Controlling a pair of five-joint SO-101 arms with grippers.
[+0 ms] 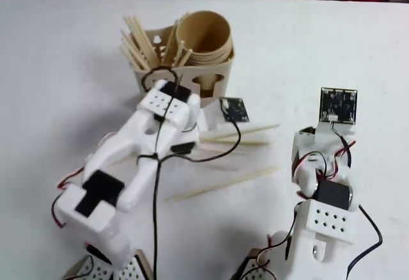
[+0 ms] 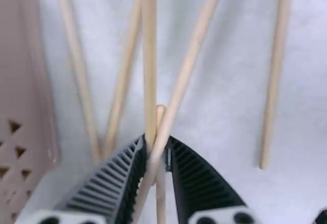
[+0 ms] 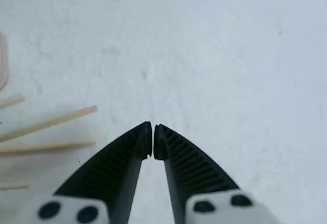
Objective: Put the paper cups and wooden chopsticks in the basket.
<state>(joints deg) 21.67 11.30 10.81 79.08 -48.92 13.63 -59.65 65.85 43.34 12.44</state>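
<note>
The right end effector (image 3: pixel 152 139) hangs closed and empty over the table (image 3: pixel 230 55). The left end effector (image 2: pixel 156 150), all but closed, pinches one chopstick (image 2: pixel 184 75) among loose chopsticks (image 1: pixel 223 184) lying on the table just before the basket (image 1: pixel 223 69). Farther back, stacked cups (image 1: pixel 204 34) and bundled chopsticks (image 1: pixel 137 40) stand in the basket.

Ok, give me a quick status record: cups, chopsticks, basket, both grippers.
basket: at the far side of the table
paper cups: stacked inside the basket
chopsticks in basket: a bundle leaning beside the cups
loose chopsticks: several on the table near the basket
left gripper: shut on a chopstick
right gripper: shut, holding nothing, over bare table
</note>
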